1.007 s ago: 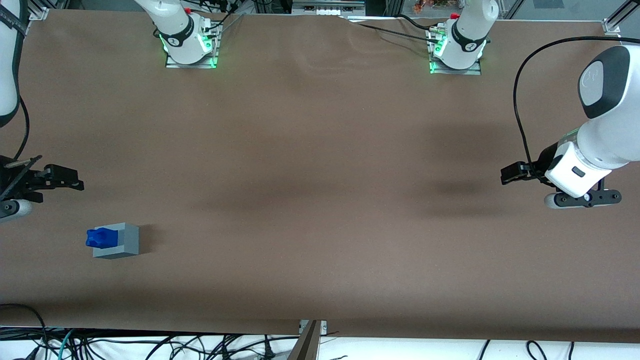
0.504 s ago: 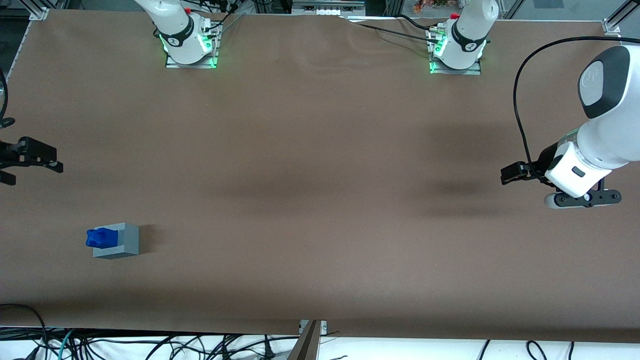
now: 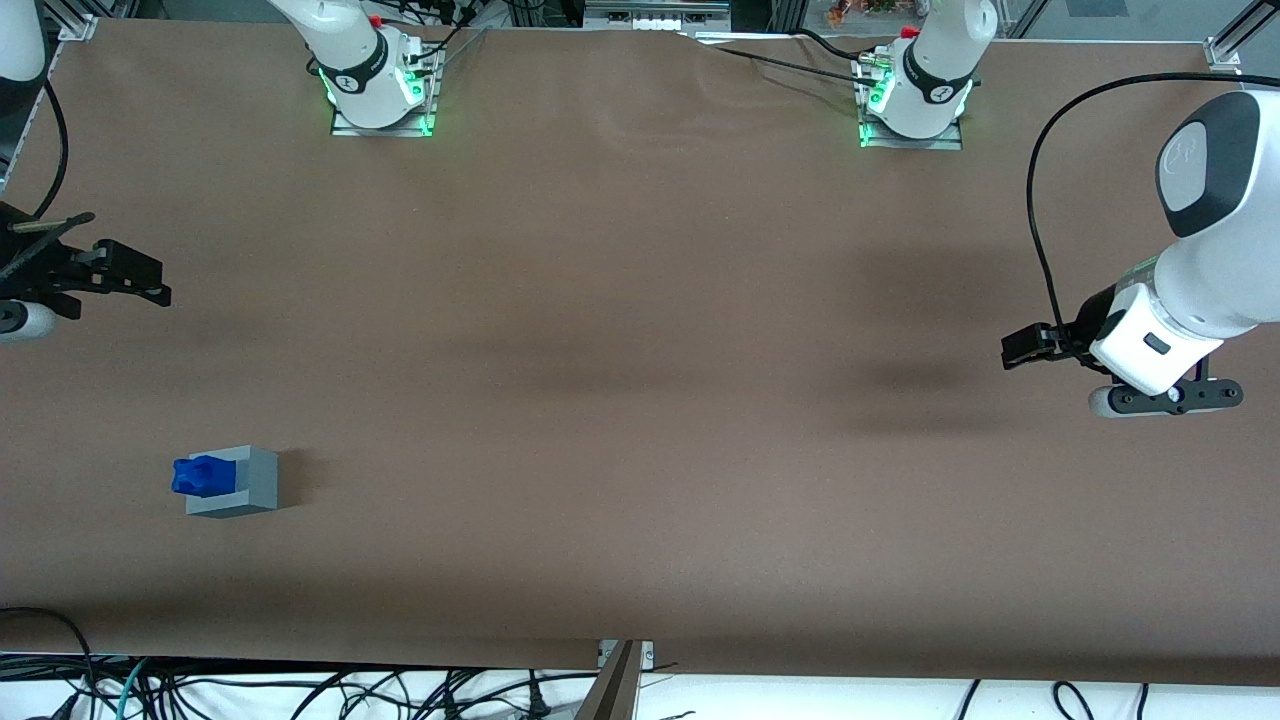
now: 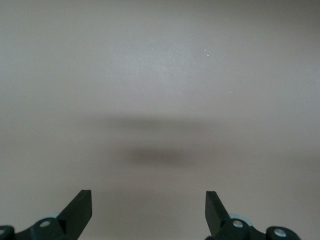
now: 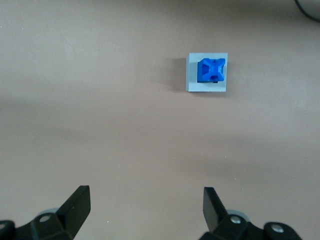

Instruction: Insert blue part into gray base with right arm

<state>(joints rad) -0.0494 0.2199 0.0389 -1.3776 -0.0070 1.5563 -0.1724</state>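
Note:
The blue part [image 3: 201,475] sits in the top of the gray base [image 3: 238,483] on the brown table, toward the working arm's end and near the front camera. In the right wrist view the blue part [image 5: 211,69] shows seated in the recess of the gray base [image 5: 193,82]. My right gripper [image 3: 135,280] is open and empty, high above the table at the working arm's end, farther from the front camera than the base and well apart from it. Its spread fingers [image 5: 77,202] show over bare table in the right wrist view.
Two arm bases with green lights [image 3: 375,95] [image 3: 915,100] stand at the table's edge farthest from the front camera. Cables [image 3: 300,690] hang below the table's near edge.
My right gripper has swung farther from the front camera, away from the base, dipping out toward the view's edge half a second ago and coming back in. The blue part and gray base have not moved.

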